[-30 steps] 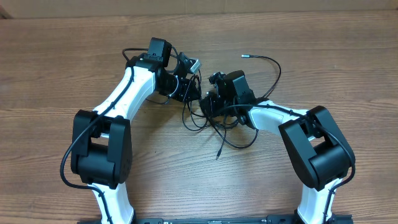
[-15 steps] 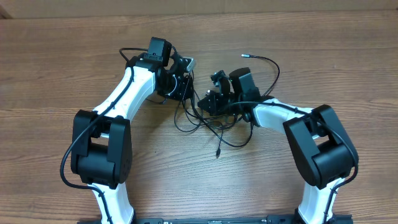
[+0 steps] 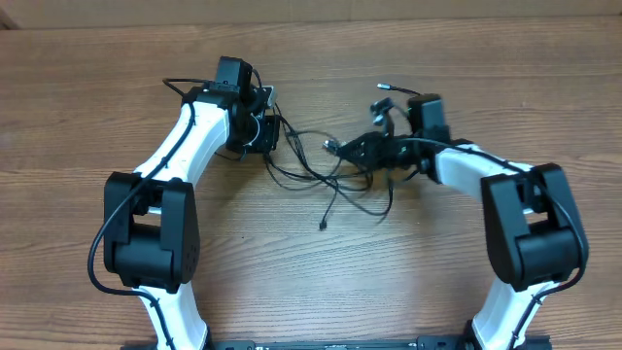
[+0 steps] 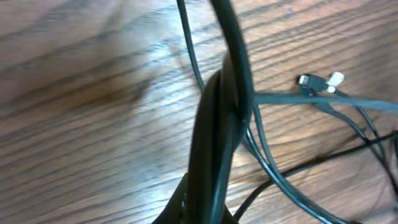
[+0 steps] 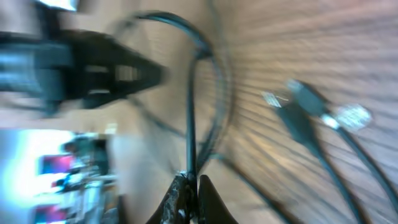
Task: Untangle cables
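Left arm: white and black, left of the tangle. It is bent at the elbow, with the forearm reaching up and inward.
Left claw: the left gripper [image 3: 265, 129] sits at the tangle's left edge. Its jaws are pinched together on a black strand that runs up between them in its own wrist view [image 4: 217, 134].
Cables: the cables [image 3: 321, 167] lie as thin black loops between the two claws. One loose end [image 3: 322, 227] trails just below the tangle and another tip [image 3: 382, 87] lies above it on the right.
Right claw: the right gripper [image 3: 338, 147] is at the tangle's right side, pointing left. Its tips are closed tight on a single strand [image 5: 189, 183].
Right arm: right of the tangle, elbow low, forearm angled up and inward.
Hard to make out: the right wrist view is blurred — the plugs' tips there show only as pale smears. Seen from overhead, the left claw's tips are lost against its dark body.
Surface: the table [image 3: 292, 282] is brown wood grain — it spreads out all around the tangle.
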Controlling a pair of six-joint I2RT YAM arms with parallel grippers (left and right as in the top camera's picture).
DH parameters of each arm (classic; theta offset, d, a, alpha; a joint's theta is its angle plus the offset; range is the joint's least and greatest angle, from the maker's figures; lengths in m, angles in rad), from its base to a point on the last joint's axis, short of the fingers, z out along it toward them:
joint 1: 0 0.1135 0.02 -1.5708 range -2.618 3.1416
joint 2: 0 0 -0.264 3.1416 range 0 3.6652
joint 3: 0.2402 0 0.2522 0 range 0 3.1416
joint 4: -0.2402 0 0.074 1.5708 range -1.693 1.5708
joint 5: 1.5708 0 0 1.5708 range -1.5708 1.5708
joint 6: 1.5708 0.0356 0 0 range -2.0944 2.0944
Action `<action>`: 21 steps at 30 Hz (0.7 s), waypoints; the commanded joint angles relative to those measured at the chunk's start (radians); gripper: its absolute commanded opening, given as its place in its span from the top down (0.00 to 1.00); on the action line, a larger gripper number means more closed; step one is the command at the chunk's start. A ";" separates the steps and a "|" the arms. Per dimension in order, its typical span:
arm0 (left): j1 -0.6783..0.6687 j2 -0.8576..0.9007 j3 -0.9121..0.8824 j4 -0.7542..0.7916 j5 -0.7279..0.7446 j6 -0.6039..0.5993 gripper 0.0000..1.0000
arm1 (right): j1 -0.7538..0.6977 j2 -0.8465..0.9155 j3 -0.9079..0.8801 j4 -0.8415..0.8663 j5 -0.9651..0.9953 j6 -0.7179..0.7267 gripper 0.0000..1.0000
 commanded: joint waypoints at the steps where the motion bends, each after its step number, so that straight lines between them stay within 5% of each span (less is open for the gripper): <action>1: 0.004 -0.014 0.015 -0.003 -0.032 -0.020 0.96 | -0.046 -0.038 -0.003 0.017 -0.263 -0.011 0.96; 6: 0.003 -0.014 0.015 -0.003 -0.032 -0.020 0.95 | -0.089 -0.038 -0.003 -0.091 -0.110 -0.011 0.96; 12: 0.003 -0.014 0.015 -0.003 -0.027 -0.020 0.94 | -0.093 -0.038 -0.003 -0.371 0.378 -0.011 0.96; 16: 0.003 -0.014 0.015 -0.003 -0.017 -0.019 0.95 | -0.093 -0.038 -0.003 -0.461 0.525 -0.011 0.96; 21: 0.003 -0.014 0.015 -0.002 0.036 0.017 0.95 | -0.093 -0.038 -0.003 -0.531 0.661 -0.011 0.65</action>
